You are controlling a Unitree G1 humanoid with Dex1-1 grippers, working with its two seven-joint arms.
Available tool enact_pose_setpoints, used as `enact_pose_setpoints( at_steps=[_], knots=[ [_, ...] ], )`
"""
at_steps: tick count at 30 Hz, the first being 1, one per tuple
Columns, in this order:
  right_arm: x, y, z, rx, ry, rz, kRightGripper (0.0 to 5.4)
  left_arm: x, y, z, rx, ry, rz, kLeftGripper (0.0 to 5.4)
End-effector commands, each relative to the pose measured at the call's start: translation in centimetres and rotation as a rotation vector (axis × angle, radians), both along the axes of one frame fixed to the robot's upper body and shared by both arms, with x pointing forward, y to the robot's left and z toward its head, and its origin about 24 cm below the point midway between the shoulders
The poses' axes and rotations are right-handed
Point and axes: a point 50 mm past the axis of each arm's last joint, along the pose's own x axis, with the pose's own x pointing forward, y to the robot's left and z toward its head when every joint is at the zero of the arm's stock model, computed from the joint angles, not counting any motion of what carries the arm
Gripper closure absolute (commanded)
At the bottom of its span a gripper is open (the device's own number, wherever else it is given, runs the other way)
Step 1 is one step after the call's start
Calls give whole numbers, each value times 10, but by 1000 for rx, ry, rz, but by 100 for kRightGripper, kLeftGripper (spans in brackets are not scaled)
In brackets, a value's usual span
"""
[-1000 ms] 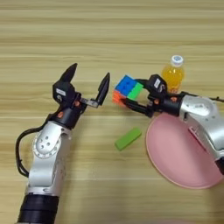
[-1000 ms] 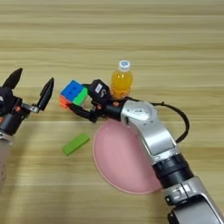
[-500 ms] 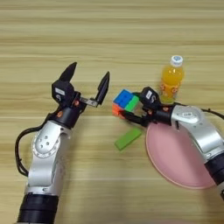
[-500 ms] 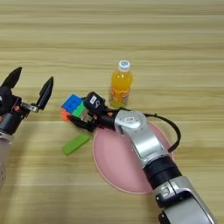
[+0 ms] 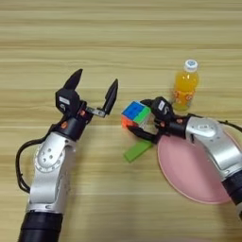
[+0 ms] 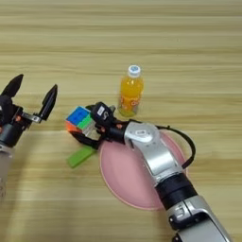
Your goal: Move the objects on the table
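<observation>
Multicoloured puzzle cube (image 5: 136, 114) now lower down, right gripper's (image 5: 147, 121) jaws opening around it

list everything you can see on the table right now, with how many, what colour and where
puzzle cube: one, multicoloured, middle of the table, between the right gripper's jaws
block: one, green, lying just in front of the cube, beside the plate's left rim
plate: one, pink, round, on the right
juice bottle: one, orange with white cap, upright behind the plate
table: one, light wood
left gripper: black fingers spread open, raised left of the cube, holding nothing
right gripper: black, opening around the cube, arm reaching in over the plate
</observation>
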Motion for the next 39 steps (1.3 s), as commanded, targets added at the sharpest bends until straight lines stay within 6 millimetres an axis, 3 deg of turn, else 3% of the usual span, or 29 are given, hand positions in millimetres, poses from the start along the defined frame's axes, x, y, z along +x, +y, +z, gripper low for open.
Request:
enact_pose_setpoints(
  at_steps=[1,7,13,26,39],
  knots=[
    [-3,-1,16,52,-43,6,2,-1,2,2,4,-8,-4,0],
    [-11,-11,39,95,-102,11,1,-2,1,1,5,-5,-3,0],
    [-26,-43,53,78,-140,25,1,-1,1,1,4,-3,-3,0],
    [-44,-113,44,-40,-85,-93,1,-1,0,0,4,-3,-2,0],
    [-68,-140,25,-114,5,-147,1,0,-1,-1,5,4,-5,0]
  ],
)
